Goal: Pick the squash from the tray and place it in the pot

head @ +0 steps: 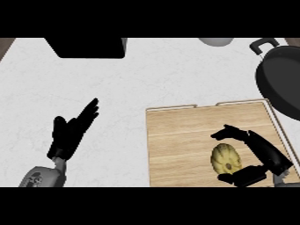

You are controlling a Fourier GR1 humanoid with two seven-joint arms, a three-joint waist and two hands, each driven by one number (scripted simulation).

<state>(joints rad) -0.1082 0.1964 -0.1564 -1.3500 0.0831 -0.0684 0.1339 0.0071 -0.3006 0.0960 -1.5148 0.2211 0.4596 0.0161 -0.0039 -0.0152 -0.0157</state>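
Right robot hand (266, 151) is open round the yellow, ribbed oval squash (225, 159), fingers above it and thumb below. The squash lies on the light wooden tray (178, 145), which sits on the white marbled bench (145, 79). The round black pot (288, 83) stands at the tray's far right corner. Left robot hand (71, 132) rests open at the left, fingers straight.

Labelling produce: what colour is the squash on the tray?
The squash is yellow with darker specks; head view.
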